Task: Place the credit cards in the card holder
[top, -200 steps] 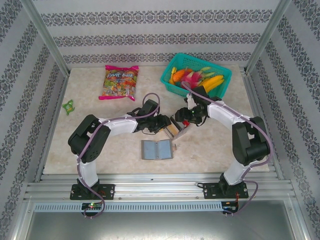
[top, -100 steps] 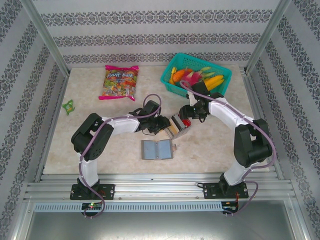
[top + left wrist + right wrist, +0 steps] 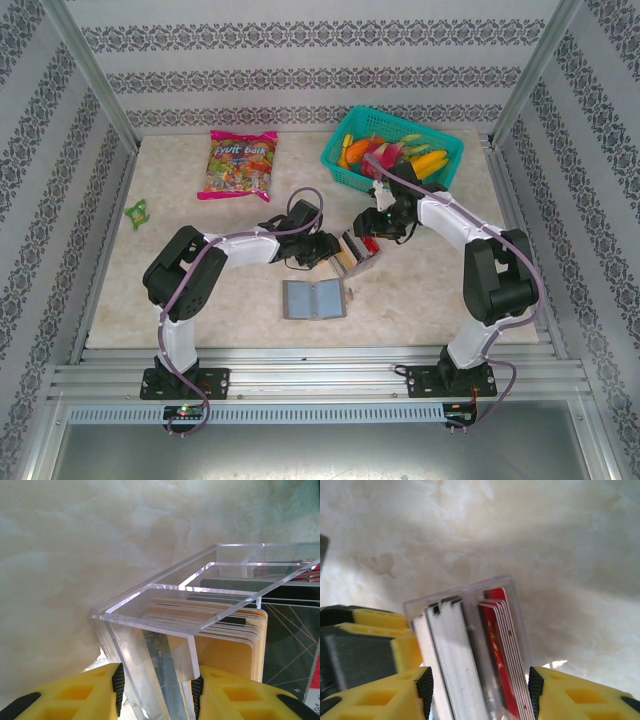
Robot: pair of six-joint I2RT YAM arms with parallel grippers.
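Two hands meet over the middle of the table (image 3: 430, 290); we list the holdings as follows.

Item one: clear box (image 3: 165, 587), acrylic, divided into compartments, held tilted by the left hand.

Item two: credit cards (image 3: 225, 645), standing on edge inside that box. We note a tan stack, black cards beside it and, in the right wrist view, red cards in the end compartment.

Item three: left hand (image 3: 157, 692), yellow fingers narrow, clamped across one end wall of the box.

Item four: right hand (image 3: 480, 690), part open above the box. The left hand's fingers are in sight at its 9 o'clock.

Item five: card holder (image 3: 314, 298), lying open and flat on the table, pale inner panel up. It sits at 6 o'clock from the box, apart from it and touched by neither hand.

Sundries on the table: teal basket (image 3: 340, 133) of fruit at 1 o'clock, sweet bag (image 3: 240, 163) at 11 o'clock, small green item (image 3: 137, 212) at 9 o'clock.
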